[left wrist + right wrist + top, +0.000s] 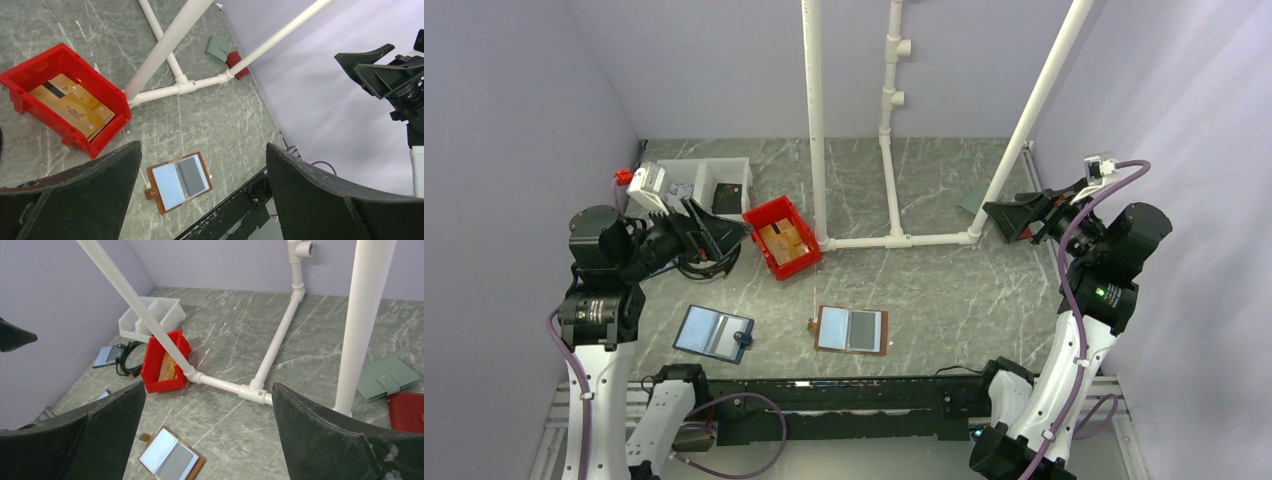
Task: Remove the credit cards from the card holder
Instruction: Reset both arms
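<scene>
Watching remotely, I see the flat brown leather-like bifold card holder (852, 329) lying open on the near side of the red plastic bin (759, 235), slightly to its right, with my left gripper (724, 232) and right gripper (996, 218) both spread wide and empty.

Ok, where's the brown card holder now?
In the top view the card holder lies open at front centre, right of the blue-edged folder and nearer than the red bin.
</scene>
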You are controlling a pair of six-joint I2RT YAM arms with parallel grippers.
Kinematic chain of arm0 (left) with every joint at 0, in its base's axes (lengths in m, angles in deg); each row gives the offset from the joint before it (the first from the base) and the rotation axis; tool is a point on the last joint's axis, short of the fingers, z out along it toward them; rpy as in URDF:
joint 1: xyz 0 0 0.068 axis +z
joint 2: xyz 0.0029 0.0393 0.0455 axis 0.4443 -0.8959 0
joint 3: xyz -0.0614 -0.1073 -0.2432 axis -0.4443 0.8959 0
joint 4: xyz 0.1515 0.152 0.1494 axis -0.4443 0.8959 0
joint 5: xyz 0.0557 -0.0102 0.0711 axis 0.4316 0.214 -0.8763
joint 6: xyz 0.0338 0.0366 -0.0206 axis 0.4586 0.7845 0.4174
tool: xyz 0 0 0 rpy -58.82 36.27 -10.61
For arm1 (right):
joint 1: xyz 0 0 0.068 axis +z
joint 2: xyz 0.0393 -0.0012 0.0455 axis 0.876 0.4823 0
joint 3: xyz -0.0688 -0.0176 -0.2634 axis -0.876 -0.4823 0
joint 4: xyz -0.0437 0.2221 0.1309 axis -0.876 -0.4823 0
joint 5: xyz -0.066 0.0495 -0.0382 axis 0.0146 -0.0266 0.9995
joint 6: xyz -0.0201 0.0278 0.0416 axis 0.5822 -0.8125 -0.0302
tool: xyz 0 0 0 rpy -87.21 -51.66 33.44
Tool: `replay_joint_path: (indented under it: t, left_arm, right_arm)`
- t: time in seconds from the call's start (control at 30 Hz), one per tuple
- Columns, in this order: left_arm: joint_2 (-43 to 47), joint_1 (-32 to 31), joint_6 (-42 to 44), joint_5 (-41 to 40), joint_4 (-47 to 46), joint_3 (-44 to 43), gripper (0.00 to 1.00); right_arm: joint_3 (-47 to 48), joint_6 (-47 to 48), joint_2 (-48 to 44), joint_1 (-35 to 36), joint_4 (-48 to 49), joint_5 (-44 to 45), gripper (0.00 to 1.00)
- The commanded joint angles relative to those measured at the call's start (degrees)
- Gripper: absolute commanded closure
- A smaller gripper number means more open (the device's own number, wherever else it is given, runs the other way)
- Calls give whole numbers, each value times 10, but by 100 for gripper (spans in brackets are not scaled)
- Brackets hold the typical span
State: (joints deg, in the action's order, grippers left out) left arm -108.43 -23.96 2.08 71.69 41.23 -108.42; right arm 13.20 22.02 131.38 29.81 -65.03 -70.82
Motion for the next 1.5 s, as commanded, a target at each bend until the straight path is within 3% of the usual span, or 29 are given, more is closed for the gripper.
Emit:
replay_joint_path:
  t: [0.0, 1.47]
  left_arm:
    - [5, -1, 12, 5, -13, 3, 1]
    - [7, -2, 16, 4, -12, 11, 1]
  right_arm:
    - [-4, 4, -6, -2, 23, 0, 0]
    - [-17, 8, -8, -2, 27, 8, 0]
